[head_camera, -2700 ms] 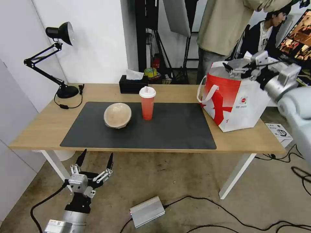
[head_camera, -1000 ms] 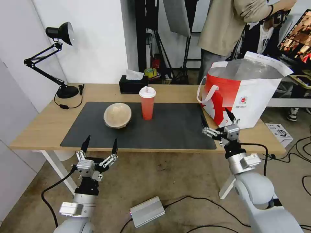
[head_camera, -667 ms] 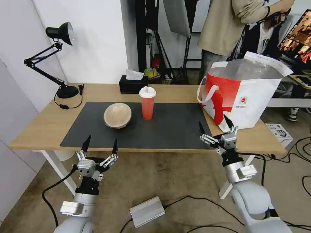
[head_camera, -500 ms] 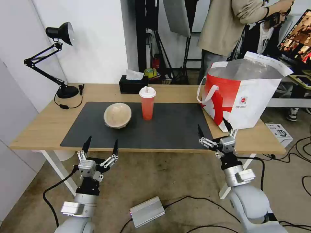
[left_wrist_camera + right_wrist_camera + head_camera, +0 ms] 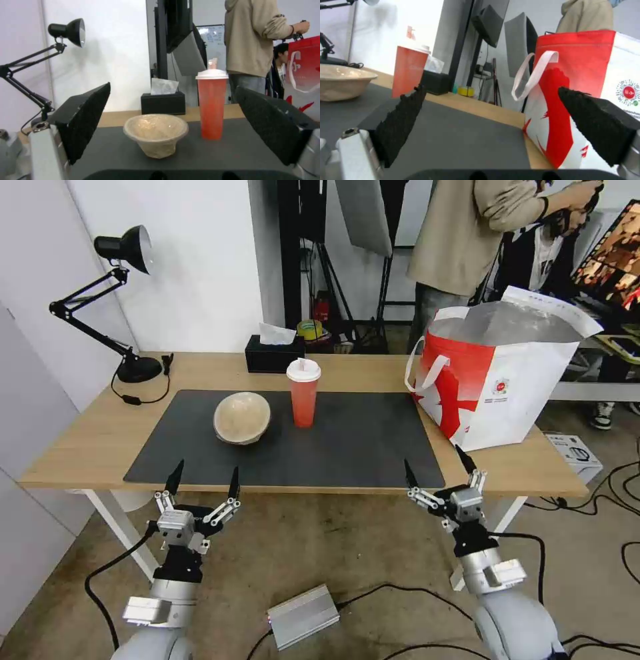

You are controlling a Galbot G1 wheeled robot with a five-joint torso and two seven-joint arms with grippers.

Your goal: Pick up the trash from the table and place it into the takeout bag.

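Two pieces of trash stand on the dark mat (image 5: 347, 447) of the table (image 5: 87, 440): a beige domed bowl (image 5: 242, 417) (image 5: 155, 133) (image 5: 343, 82) and, to its right, a tall red cup (image 5: 303, 393) (image 5: 211, 105) (image 5: 408, 72) with a white lid. At the table's right end stands the takeout bag (image 5: 500, 373) (image 5: 586, 87), mouth wide open. My left gripper (image 5: 207, 473) (image 5: 172, 87) is open and empty below the front edge, facing the bowl. Near the mat's front right corner, my right gripper (image 5: 433, 460) (image 5: 490, 88) is open and empty.
A black tissue box (image 5: 273, 355) (image 5: 163, 102) sits behind the cup. A black desk lamp (image 5: 137, 370) stands at the far left. A silver box (image 5: 303, 615) and cables lie on the floor. A person (image 5: 467, 240) stands behind the bag.
My right arm has come down from over the bag's mouth to the table's front edge and kept sinking. My left gripper has risen a little toward the edge. The bowl and cup have stayed put.
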